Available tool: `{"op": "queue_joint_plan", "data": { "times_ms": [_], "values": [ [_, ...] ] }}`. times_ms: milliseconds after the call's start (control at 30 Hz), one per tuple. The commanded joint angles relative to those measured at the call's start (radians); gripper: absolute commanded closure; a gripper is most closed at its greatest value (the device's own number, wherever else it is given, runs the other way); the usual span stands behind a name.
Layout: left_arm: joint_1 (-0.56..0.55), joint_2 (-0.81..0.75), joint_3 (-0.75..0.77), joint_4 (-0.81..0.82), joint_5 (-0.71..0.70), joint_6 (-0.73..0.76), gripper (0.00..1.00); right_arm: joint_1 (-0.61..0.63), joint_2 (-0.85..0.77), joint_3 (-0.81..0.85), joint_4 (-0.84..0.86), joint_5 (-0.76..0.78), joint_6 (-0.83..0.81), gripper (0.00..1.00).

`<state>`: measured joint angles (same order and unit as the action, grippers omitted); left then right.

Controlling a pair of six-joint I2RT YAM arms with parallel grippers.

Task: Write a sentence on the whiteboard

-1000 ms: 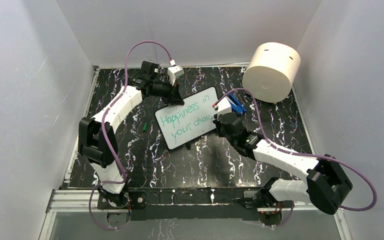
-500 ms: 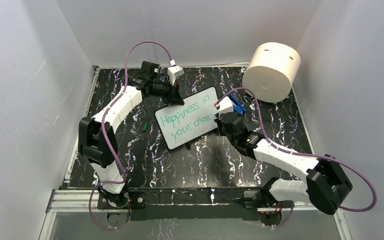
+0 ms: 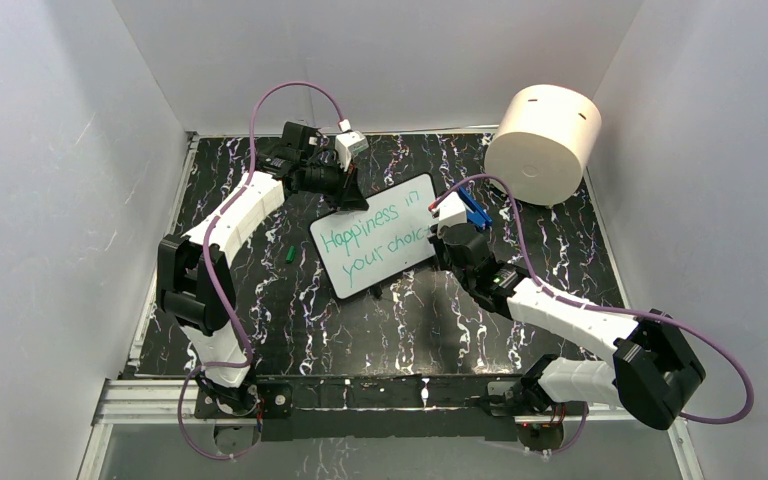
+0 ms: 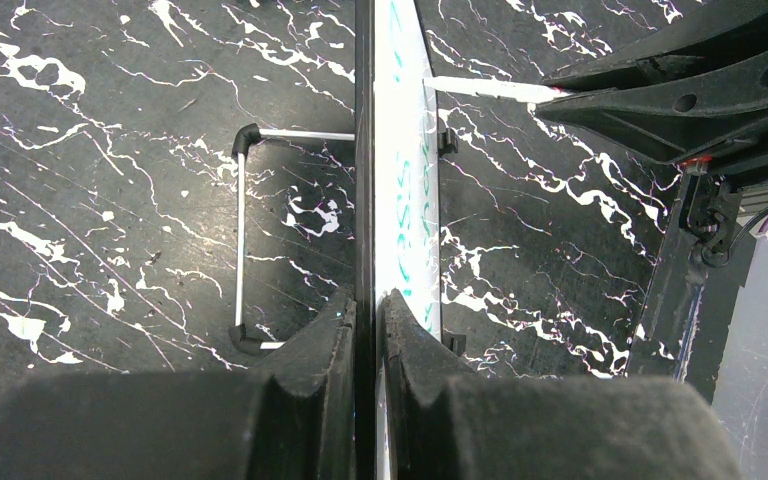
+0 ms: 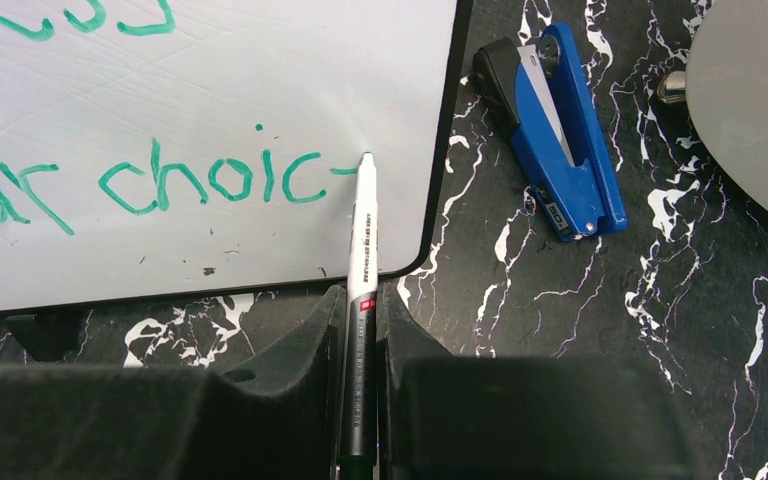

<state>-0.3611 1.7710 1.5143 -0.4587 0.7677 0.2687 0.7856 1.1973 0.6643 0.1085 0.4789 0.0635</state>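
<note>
Top external view: on the black marbled tabletop (image 3: 360,330) a small green piece (image 3: 288,254) lies at the left, apart from the rest. To its right, the left end effector (image 3: 352,198) reaches down at the far edge of the whiteboard (image 3: 360,278). The left wrist view shows it (image 4: 368,310) closed tight on the thin edge of the whiteboard (image 4: 400,150), which stands propped on a wire stand (image 4: 240,240). The whiteboard sits mid-tabletop, turned at a slant, and carries the sentence (image 3: 375,232) in teal: "Happiness in" above "your choic". At its right edge is the right end effector (image 3: 438,238). In the right wrist view its jaws (image 5: 360,300) are clamped on a white marker (image 5: 364,230) whose tip touches the whiteboard (image 5: 260,60) at the end of a short dash after "choic" (image 5: 210,180), near the right border. Just right of the whiteboard a blue tool (image 5: 560,150) lies flat on the tabletop. A cream cylinder (image 3: 545,140) stands at the far right.
</note>
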Motion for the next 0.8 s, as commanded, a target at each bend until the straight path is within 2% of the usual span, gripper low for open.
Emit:
{"op": "queue_joint_plan", "data": {
  "times_ms": [0,433,767],
  "values": [
    [-0.029,0.042,-0.039,-0.147,-0.044,0.044,1.00,-0.006,-0.027,0.040,0.063,-0.015,-0.015,1.00],
    [-0.029,0.041,-0.039,-0.146,-0.044,0.044,1.00,-0.005,-0.032,0.040,0.055,-0.075,-0.013,1.00],
    [-0.028,0.045,-0.039,-0.145,-0.045,0.046,1.00,-0.005,-0.027,0.025,-0.024,-0.089,0.003,1.00]
  ]
}}
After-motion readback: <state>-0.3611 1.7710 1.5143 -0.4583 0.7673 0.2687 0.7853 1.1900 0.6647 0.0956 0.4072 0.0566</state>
